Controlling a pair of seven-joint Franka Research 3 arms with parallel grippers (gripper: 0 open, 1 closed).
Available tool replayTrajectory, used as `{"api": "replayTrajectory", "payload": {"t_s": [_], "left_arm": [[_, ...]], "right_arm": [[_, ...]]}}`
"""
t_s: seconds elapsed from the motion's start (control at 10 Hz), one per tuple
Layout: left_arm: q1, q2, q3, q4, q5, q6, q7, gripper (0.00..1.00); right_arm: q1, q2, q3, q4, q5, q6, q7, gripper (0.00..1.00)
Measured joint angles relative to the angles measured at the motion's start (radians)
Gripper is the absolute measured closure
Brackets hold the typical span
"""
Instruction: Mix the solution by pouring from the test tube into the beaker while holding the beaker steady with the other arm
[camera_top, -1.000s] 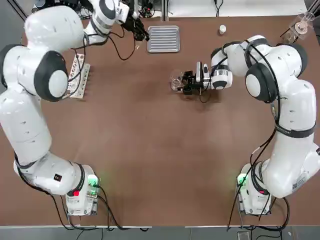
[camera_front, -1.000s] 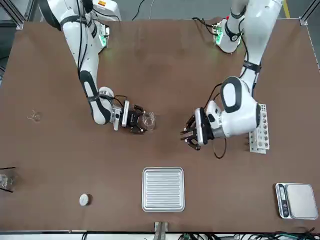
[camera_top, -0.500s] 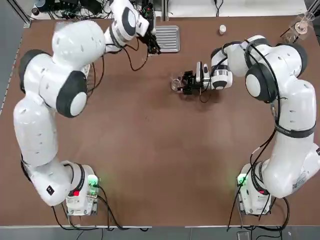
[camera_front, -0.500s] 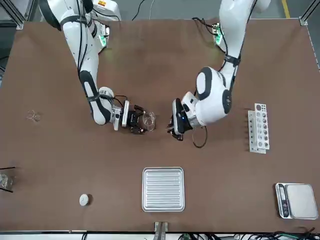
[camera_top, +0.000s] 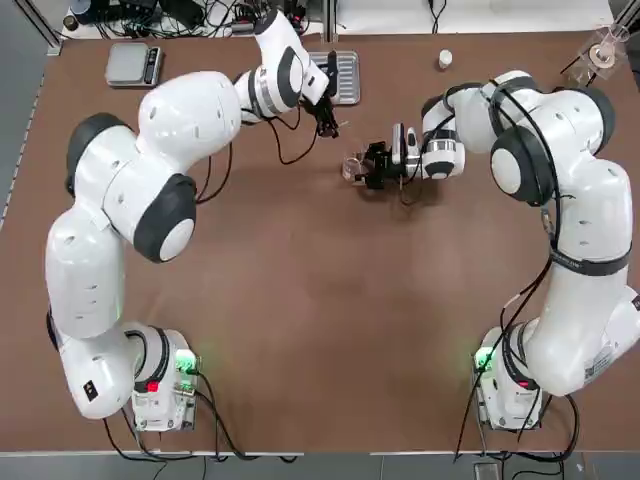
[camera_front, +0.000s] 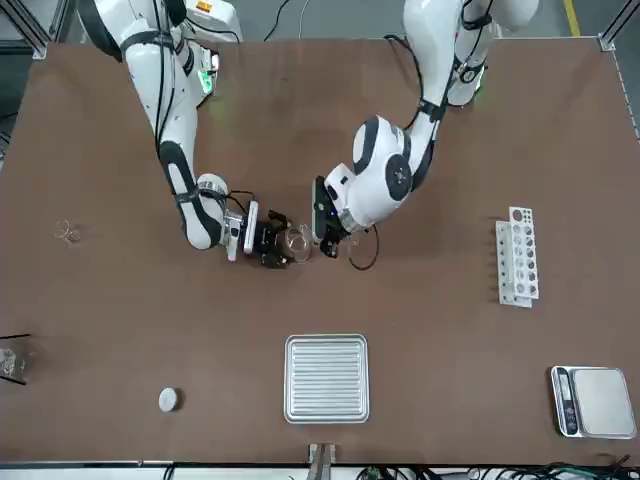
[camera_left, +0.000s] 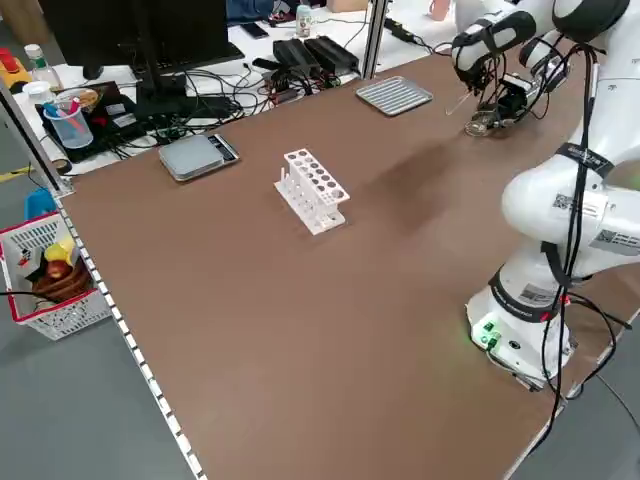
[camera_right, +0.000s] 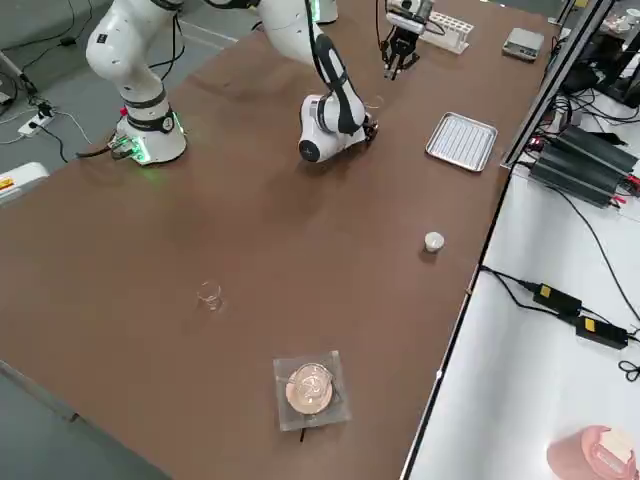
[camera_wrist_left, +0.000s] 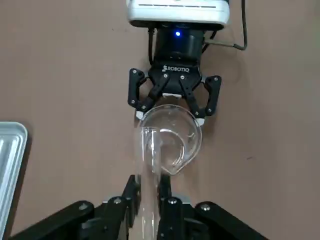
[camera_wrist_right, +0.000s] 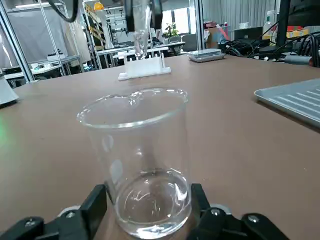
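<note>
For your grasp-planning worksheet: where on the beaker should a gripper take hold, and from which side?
Low on the wall of the beaker, from the side, as the right gripper does: it stands upright, its open mouth left free for the test tube in the left gripper.

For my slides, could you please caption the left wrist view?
Left gripper holds the test tube over the beaker, steadied by the right gripper.
</note>
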Motion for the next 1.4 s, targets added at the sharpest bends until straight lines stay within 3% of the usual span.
{"api": "replayTrajectory", "payload": {"t_s": [0.3, 0.7, 1.4], "left_arm": [[-0.054, 0.045, 0.04, 0.053, 0.108, 0.002, -0.09, 0.78], [-0.069, 0.064, 0.042, 0.104, 0.305, -0.013, -0.258, 0.78], [-0.113, 0.091, 0.053, 0.128, 0.478, -0.037, -0.463, 0.78]], "right_arm": [[0.0, 0.0, 0.0, 0.0, 0.0, 0.0, 0.0, 0.26], [0.0, 0.0, 0.0, 0.0, 0.0, 0.0, 0.0, 0.26], [0.0, 0.0, 0.0, 0.0, 0.0, 0.0, 0.0, 0.26]]}}
